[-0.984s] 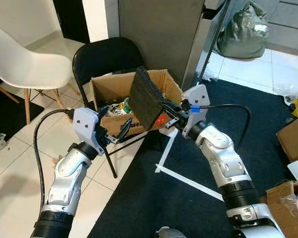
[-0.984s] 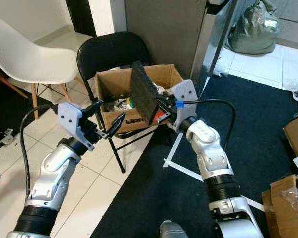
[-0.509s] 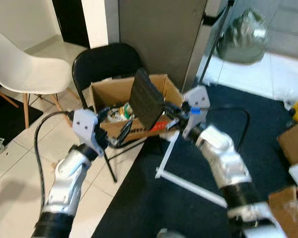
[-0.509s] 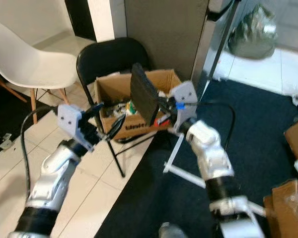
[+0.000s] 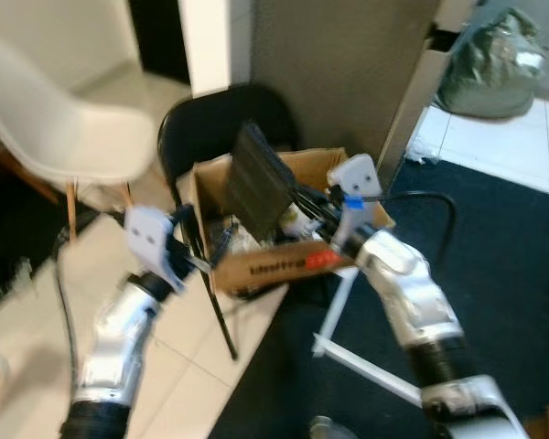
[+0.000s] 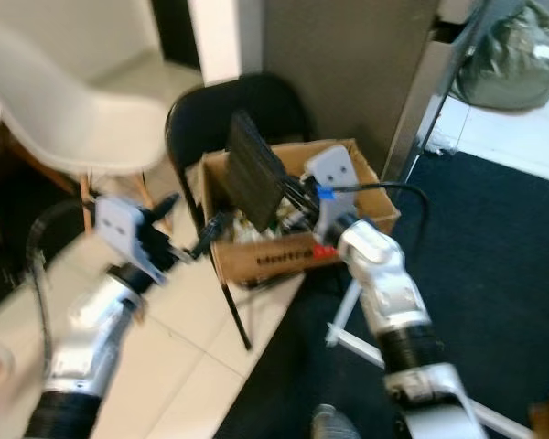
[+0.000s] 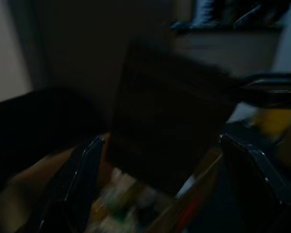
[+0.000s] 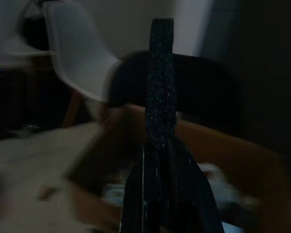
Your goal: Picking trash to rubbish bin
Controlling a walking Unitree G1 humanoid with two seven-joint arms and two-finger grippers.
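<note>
My right gripper (image 5: 304,202) is shut on a flat black foam pad (image 5: 259,181), held tilted on edge above the cardboard box (image 5: 293,265). The right wrist view looks along the pad's (image 8: 161,82) thin edge, clamped between the fingers (image 8: 157,184). The brown box sits on a black folding chair (image 5: 221,119) and holds several pieces of trash (image 6: 284,224). My left gripper (image 5: 206,249) is open at the box's left side, fingers (image 7: 82,165) apart, pointing toward the pad (image 7: 169,131).
A white shell chair (image 5: 64,101) stands at the left on pale tiles. A grey wall panel (image 5: 339,64) rises behind the box. Dark carpet with a white tape line (image 5: 366,370) lies to the right. A green bag (image 5: 494,64) rests far back right.
The camera has shifted, so the box and chair sit more to the right and larger. The pad stays clamped in my right gripper over the box; the left gripper stays open beside it.
</note>
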